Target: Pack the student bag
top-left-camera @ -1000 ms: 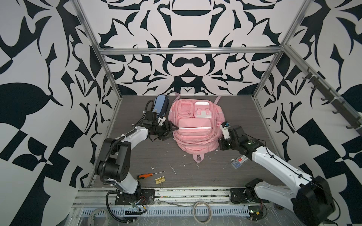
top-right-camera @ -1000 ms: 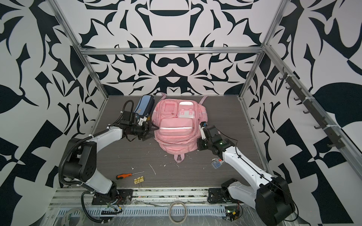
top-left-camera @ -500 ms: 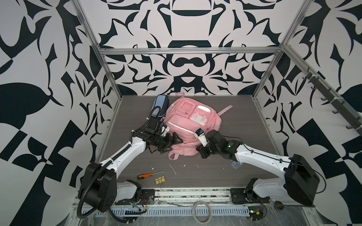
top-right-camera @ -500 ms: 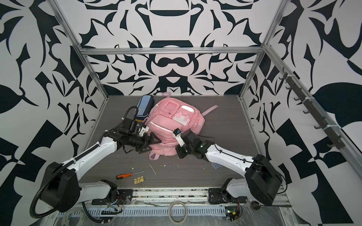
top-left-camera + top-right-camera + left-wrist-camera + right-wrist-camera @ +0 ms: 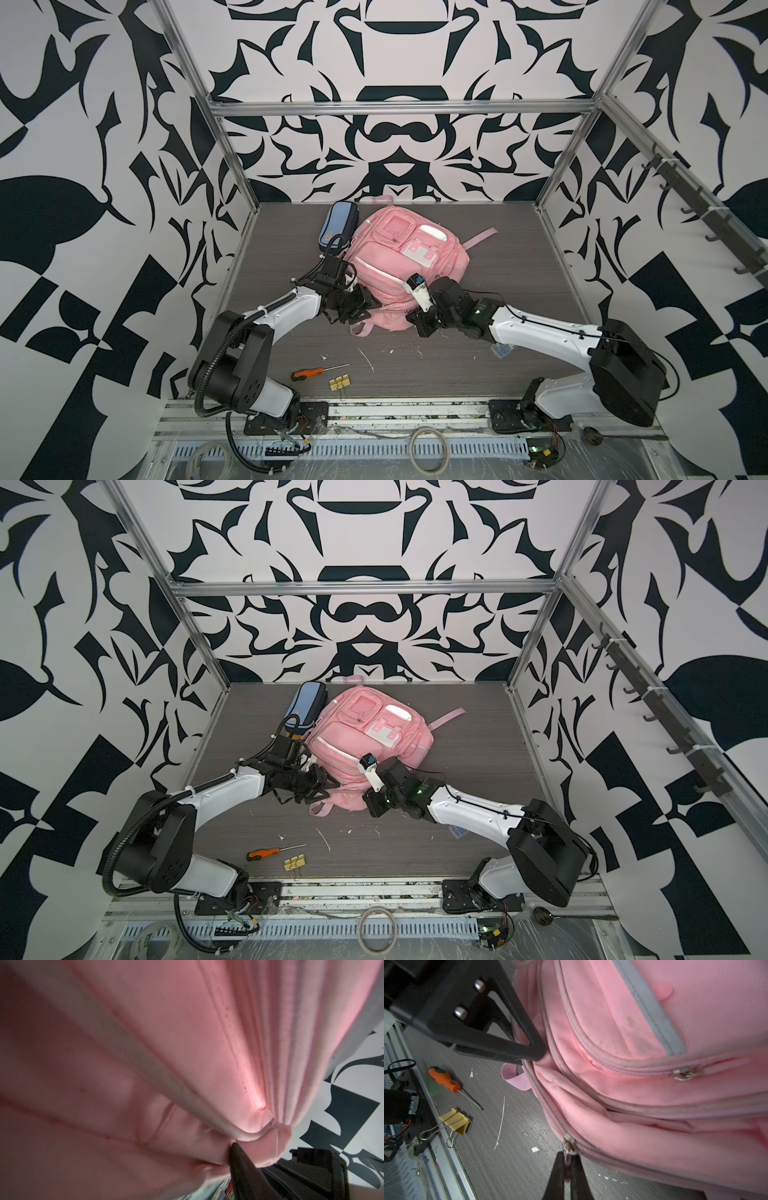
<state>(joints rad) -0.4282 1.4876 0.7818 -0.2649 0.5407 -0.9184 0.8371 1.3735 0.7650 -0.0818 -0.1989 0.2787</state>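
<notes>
On the dark bench (image 5: pixel 415 374), the student bag (image 5: pixel 399 266) lies flat mid-bench, the right pincer (image 5: pixel 568 1159) clamped on its zip pull (image 5: pixel 568 1147) and the left pincer (image 5: pixel 534 1054) pressed into its hem, whether gripping I cannot tell; if that hold slips, the soft bag may drag rather than unzip.

The student bag (image 5: pixel 643 1105) is matt pink woven cloth with a smooth grey stripe (image 5: pixel 652 1012) and a shiny metal zip pull (image 5: pixel 568 1146), the table (image 5: pixel 508 1167) looks like matt grey wood grain, and the screwdriver (image 5: pixel 452 1085) is orange plastic and bare metal.
</notes>
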